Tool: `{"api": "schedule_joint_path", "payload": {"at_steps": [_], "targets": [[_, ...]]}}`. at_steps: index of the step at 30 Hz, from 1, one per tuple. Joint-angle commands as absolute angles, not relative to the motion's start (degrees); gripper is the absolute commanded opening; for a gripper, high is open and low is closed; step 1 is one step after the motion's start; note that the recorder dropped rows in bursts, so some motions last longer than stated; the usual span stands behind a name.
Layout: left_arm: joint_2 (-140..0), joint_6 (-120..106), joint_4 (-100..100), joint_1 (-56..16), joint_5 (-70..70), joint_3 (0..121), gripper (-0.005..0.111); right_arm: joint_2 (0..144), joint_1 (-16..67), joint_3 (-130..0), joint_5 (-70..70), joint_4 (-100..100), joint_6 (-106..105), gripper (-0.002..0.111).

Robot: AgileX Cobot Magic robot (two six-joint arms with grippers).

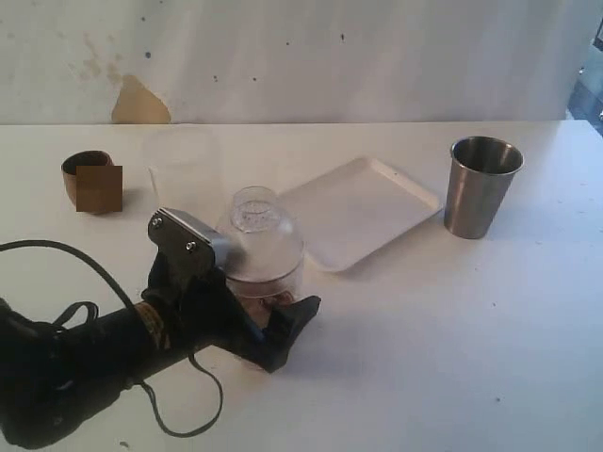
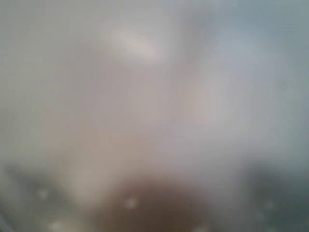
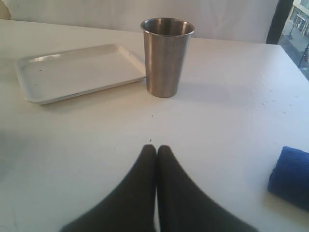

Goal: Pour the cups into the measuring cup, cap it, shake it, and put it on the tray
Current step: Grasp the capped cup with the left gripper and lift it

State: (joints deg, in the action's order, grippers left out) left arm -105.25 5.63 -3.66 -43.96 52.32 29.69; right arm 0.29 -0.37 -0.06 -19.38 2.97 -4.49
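The clear measuring cup (image 1: pixel 267 247) stands on the table with a clear dome lid (image 1: pixel 255 209) on top and brown contents at its base. My left gripper (image 1: pixel 267 299) reaches in low from the left, jaws wide apart on either side of the cup's base. One dark finger (image 1: pixel 294 320) shows in front; the other is hidden behind the cup. The left wrist view is a pale blur with a brown patch (image 2: pixel 149 203). The brown wooden cup (image 1: pixel 88 179) sits far left. The steel tumbler (image 1: pixel 480 186) (image 3: pixel 165 55) stands right of the white tray (image 1: pixel 363 212) (image 3: pixel 77 71). My right gripper (image 3: pixel 156 147) is shut and empty above bare table.
A faint frosted translucent cup (image 1: pixel 184 168) stands behind the measuring cup, right of the wooden cup. A blue cloth (image 3: pixel 290 176) lies on the table beside my right gripper. A black cable (image 1: pixel 179 414) loops from the left arm near the front edge.
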Motion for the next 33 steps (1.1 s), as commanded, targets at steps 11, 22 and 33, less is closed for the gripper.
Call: {"api": "schedule_joint_path", "payload": {"at_steps": [11, 22, 33], "targets": [[-102.44, 12.26, -10.37, -44.14, 51.44, 32.02, 0.0, 0.0, -0.58, 0.0, -19.22, 2.92, -4.27, 0.0], [-81.07, 20.25, -14.24, -39.34, 50.46, 31.87, 0.0, 0.0, -0.58, 0.0, -19.22, 2.92, -4.27, 0.0], [-84.8, -5.31, 11.01, -39.25, 36.01, 37.07, 0.0, 0.0, -0.58, 0.0, -19.22, 2.92, -4.27, 0.0]]}}
